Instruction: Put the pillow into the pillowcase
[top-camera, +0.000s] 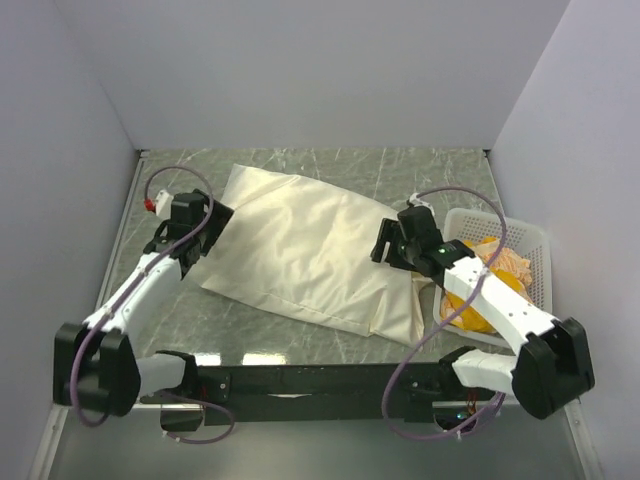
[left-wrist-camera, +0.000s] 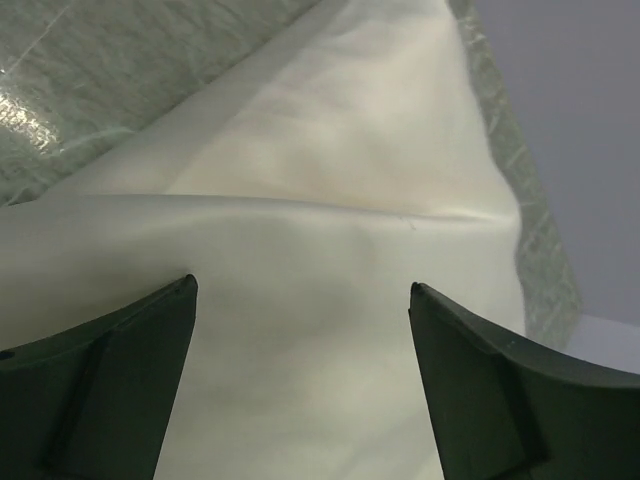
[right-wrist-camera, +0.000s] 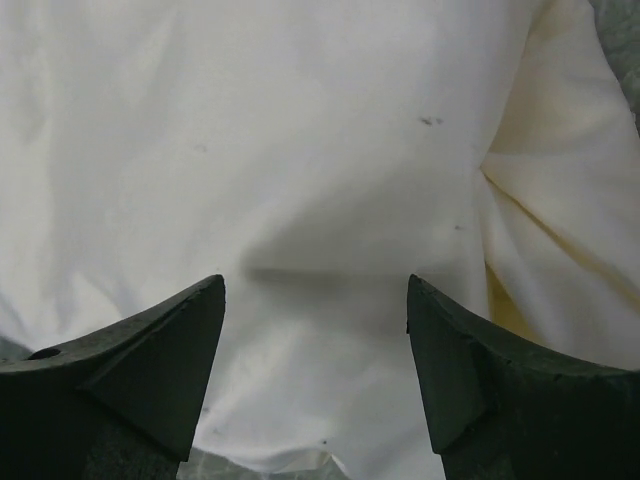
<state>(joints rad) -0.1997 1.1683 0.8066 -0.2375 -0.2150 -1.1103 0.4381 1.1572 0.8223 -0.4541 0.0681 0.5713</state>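
- The bench (top-camera: 300, 165) carries the pillowcase (top-camera: 310, 255), which lies slantwise mid-surface between my arms.
- It looks flat and no print shows, so I judge no pillow sits inside.
- A basket (top-camera: 522, 229) stands at the right, out of the way.
- Left end effector (left-wrist-camera: 303, 290) and right end effector (right-wrist-camera: 315, 285) hover released over opposite ends, gripping nothing.
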